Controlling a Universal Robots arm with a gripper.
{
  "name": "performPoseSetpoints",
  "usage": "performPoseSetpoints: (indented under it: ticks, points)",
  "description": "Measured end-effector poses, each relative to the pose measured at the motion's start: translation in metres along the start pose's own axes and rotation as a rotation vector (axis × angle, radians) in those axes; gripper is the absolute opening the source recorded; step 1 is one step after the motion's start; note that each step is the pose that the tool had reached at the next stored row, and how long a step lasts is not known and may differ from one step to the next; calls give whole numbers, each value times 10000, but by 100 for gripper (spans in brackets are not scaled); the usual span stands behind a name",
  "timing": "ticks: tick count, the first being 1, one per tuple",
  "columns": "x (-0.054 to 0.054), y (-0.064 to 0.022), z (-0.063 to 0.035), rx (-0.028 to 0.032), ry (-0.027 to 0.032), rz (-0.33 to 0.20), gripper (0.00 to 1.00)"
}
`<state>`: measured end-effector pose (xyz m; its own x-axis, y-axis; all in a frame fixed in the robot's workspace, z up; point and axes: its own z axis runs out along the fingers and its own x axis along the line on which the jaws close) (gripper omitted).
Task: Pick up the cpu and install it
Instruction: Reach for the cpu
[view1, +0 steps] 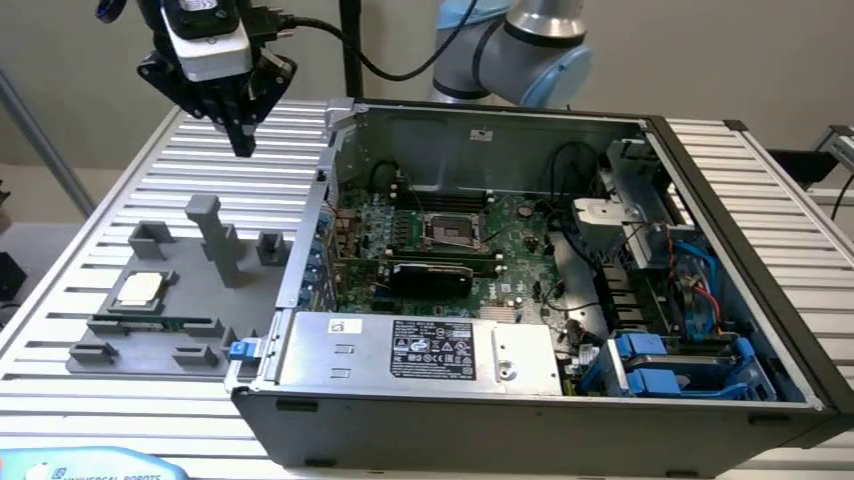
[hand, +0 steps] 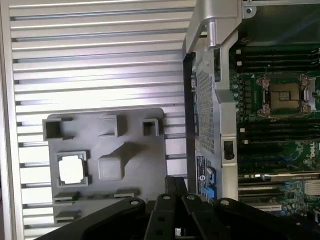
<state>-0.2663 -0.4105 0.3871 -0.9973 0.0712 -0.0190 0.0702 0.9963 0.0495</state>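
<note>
Silver-lidded cpu (view1: 139, 289) seated flat in a recess of the grey fixture (view1: 147, 345), on the slatted table (view1: 107, 190) beside the open computer case (view1: 534, 410). Judged light, thin, rigid; lid slick, underside probably fragile. Take hold across opposite tan edges, level, with gentle force. Gripper (view1: 243, 145) clenched on nothing, poised well above the table, apart from the cpu.

Plain beige wall (view1: 667, 50) across the top of the exterior view, evenly lit, no hard shadows. Work surface is a ribbed aluminium table (view1: 761, 200), parallel slats running out to the exterior view's left and right edges; same slats in the wrist view. Thin dark pole (view1: 351, 40) stands upright at top centre, and a grey metal bar (view1: 38, 135) slants at the upper left.
</note>
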Motion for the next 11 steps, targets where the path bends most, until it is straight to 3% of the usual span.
performPoseSetpoints:
  ticks: [11]
  points:
    - [499,-48,59,0,0,0,11]
